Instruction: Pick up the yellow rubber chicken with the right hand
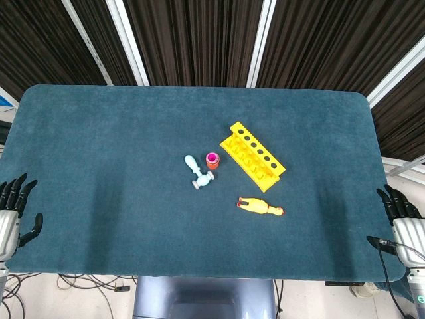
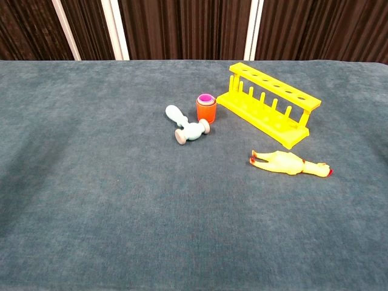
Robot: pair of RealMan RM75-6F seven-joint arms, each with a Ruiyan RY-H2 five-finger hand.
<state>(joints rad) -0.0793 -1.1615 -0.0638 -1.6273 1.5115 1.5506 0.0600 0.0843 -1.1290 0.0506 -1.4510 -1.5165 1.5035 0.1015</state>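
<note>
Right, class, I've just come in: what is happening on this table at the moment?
Nothing is being handled yet. The yellow rubber chicken lies flat on the table, in front of a yellow rack, untouched. The right hand waits open at the table's right edge, the left hand open at the left edge. An orange cup and a pale blue toy sit nearby.

Chicken (image 1: 260, 207) lies before rack (image 1: 253, 156), right of hammer (image 1: 198, 173).

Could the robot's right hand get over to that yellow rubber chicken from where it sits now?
Probably yes. The right hand rests open at the table's right edge, and only bare blue cloth lies between it and the rubber chicken. The yellow rack sits behind the chicken, off that path. Whether the arm stretches that far can't be judged.
</note>
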